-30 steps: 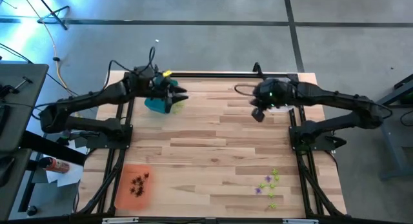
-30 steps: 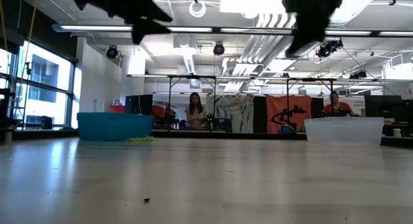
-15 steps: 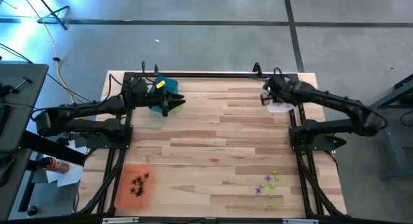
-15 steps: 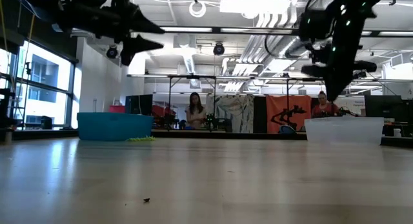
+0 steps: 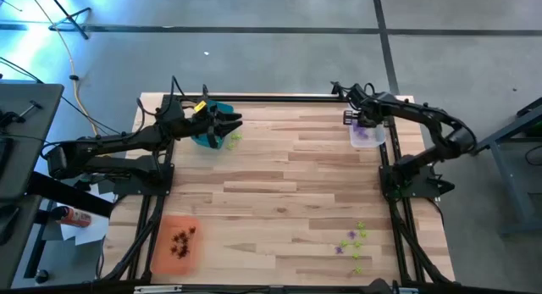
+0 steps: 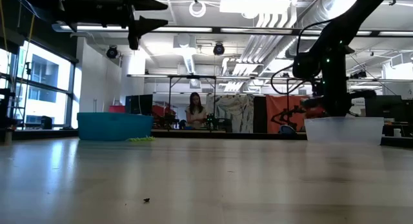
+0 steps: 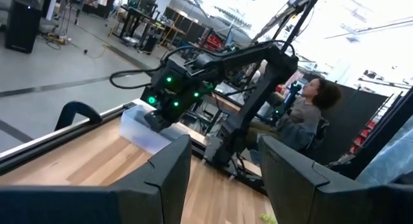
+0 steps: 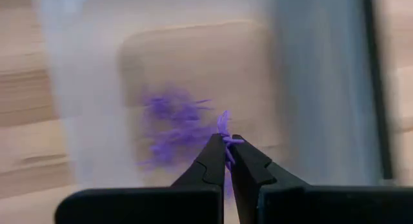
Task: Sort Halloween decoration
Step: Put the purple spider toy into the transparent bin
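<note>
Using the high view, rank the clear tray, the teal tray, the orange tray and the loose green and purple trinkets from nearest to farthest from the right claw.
1. clear tray, directly under the right claw
2. loose trinkets, near right edge
3. teal tray, far left
4. orange tray, near left corner

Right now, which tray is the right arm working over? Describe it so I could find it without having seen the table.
Start at the wooden table and go to its far right corner. The clear tray sits there beneath the right gripper, whose jaws pinch a purple trinket. It is see-through with purple pieces inside, unlike the teal tray and the orange tray.
</note>
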{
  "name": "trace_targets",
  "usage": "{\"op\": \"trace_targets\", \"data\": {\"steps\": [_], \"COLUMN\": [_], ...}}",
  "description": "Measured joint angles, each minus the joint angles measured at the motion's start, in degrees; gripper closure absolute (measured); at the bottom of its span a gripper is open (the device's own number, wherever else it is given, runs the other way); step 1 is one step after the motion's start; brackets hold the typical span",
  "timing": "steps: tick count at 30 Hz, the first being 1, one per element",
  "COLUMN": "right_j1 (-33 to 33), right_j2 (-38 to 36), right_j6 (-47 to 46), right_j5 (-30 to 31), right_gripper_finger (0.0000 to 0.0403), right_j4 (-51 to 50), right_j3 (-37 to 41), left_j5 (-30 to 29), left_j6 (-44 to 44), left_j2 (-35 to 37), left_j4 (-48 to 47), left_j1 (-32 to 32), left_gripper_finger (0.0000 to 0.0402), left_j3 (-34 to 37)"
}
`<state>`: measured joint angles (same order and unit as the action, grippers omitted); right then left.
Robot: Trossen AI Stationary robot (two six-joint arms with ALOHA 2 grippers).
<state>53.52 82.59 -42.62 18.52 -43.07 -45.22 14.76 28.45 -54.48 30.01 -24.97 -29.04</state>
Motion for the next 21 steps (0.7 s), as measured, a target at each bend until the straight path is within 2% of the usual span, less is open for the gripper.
{"op": "trace_targets", "data": {"steps": [3,10,13,17,21], "right_j1": [0.0,0.1,0.6,1.3,1.2], "right_j2": [1.8,3.1,3.1,3.1,2.4], "right_j6": [-1.6,-6.4,-6.5,-6.7,-6.9], "right_j5": [-2.1,0.4,-0.5,-0.8,-0.8], "right_gripper_finger": [0.0403,0.0403,0.0399,0.0369,0.0315], "right_j4": [2.0,2.8,2.8,1.5,0.6], "right_j3": [0.1,0.2,0.2,0.2,0.2], "left_j5": [0.0,0.0,0.6,0.7,0.8], "left_j6": [0.0,2.9,2.9,2.9,2.9], "left_j2": [0.0,0.2,0.2,0.2,0.2], "left_j4": [-0.1,-0.1,-0.1,-0.1,-0.1], "left_j1": [0.0,0.0,0.0,0.0,0.0], "left_gripper_finger": [0.0235,0.0236,0.0236,0.0236,0.0236], "left_j3": [0.0,0.0,0.0,0.0,0.0]}}
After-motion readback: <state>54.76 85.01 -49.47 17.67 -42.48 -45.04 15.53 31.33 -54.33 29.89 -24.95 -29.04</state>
